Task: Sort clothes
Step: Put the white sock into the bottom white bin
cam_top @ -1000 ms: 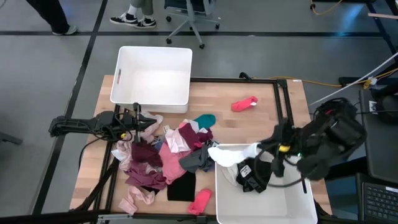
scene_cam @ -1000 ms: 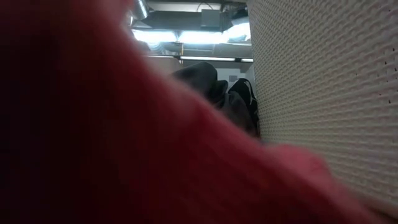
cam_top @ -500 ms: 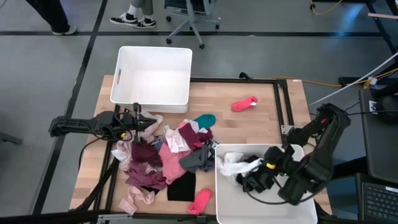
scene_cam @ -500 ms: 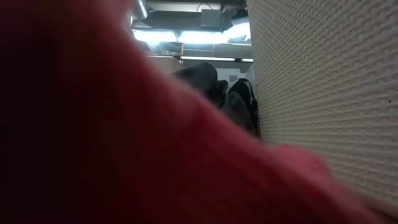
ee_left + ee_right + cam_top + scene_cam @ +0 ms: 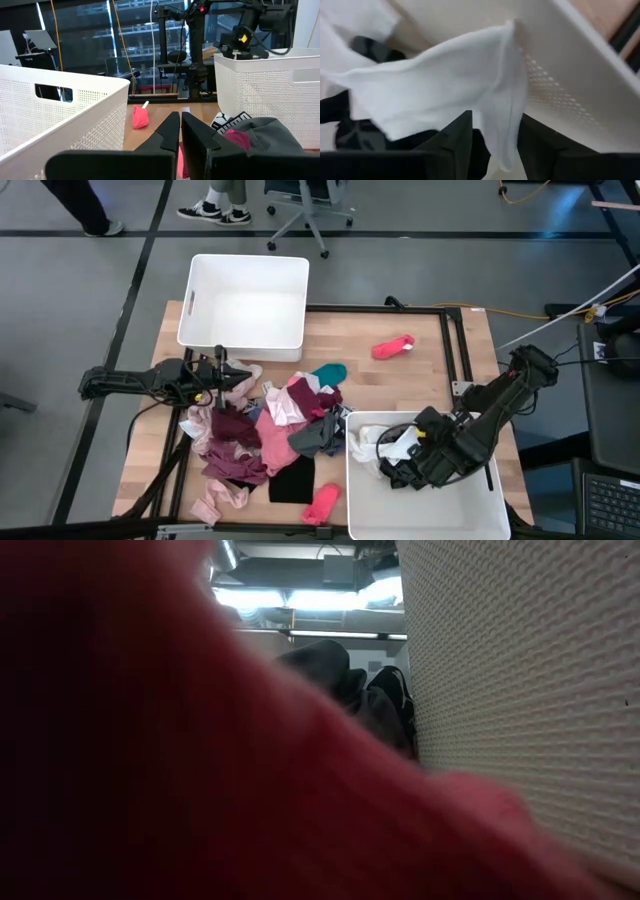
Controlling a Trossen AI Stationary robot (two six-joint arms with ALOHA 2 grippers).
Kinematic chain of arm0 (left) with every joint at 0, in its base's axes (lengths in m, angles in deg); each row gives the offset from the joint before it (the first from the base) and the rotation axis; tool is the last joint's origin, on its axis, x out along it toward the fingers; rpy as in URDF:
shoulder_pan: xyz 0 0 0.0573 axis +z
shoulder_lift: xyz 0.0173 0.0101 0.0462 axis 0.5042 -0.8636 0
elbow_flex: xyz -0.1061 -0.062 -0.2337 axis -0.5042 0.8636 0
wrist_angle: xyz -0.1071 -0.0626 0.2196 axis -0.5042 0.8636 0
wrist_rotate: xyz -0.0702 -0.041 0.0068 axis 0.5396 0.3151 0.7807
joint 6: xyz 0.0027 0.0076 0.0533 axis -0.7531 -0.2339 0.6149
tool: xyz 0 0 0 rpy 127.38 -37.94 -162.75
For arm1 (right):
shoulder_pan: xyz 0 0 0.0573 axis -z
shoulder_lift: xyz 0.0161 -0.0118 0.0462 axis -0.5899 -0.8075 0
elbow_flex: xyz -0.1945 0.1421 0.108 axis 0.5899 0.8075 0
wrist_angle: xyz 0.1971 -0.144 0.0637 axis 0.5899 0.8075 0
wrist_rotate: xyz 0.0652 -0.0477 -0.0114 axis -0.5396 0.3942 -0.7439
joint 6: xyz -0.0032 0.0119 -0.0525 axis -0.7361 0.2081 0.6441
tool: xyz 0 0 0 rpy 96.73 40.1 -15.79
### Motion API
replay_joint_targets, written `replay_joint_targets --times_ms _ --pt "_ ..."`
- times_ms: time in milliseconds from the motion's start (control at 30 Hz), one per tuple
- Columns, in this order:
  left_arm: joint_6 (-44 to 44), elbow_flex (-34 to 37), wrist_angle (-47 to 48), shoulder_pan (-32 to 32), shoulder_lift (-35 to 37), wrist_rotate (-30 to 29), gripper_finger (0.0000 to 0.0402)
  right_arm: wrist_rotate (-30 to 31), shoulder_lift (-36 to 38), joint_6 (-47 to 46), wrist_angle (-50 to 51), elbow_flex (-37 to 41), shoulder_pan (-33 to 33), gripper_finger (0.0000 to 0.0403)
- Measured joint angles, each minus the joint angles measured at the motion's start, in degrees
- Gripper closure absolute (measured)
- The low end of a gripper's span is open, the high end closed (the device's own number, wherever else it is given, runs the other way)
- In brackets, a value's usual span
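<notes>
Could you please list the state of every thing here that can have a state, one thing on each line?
left gripper: shut, empty, beside the clothes pile.
right gripper: open, inside the near bin, white garment between its fingers.
white garment: hanging in the near bin.
far bin: empty.
near bin: holds black and white clothes.
clothes pile: heaped, unsorted.
pink sock: lying alone on the table.

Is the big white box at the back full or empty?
Empty: the white rectangular plastic bin at the table's far edge shows only its bare bottom.
</notes>
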Motion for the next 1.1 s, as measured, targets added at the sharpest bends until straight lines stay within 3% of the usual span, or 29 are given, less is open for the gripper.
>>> replay_joint_targets --times_ms 233,433,567,633,700,900,967,1100 --pt "0.0 0.0 0.0 0.0 0.0 0.0 0.0391 0.8 0.0 -0.7 0.4 -2.8 0.0 0.0228" --pt "0.0 0.0 0.0 0.0 0.0 0.0 0.0391 -3.6 0.8 -3.1 0.4 -6.9 0.0 0.0165" --pt "0.0 0.0 0.0 0.0 0.0 -0.8 0.0379 -3.6 1.1 -2.4 0.3 -14.2 1.0 0.0134" --pt "0.0 0.0 0.0 0.0 0.0 -0.9 0.0363 1.4 1.1 -0.4 0.3 -18.6 1.1 0.0127" --pt "0.0 0.0 0.0 0.0 0.0 -1.0 0.0342 10.4 1.1 4.5 -0.3 -21.9 1.1 0.0123" --pt "-2.6 -1.4 3.2 0.0 -0.4 -1.2 0.0267 37.1 0.8 29.2 -10.6 -22.2 2.7 0.0123" --pt "-3.8 -4.4 8.6 0.0 -2.0 -2.4 0.0248 39.4 0.9 36.6 -14.6 -21.1 4.7 0.0123" --pt "-7.2 -11.7 14.1 0.0 -8.7 -3.1 0.023 38.4 0.8 47.1 -19.7 -18.5 9.7 0.0123"
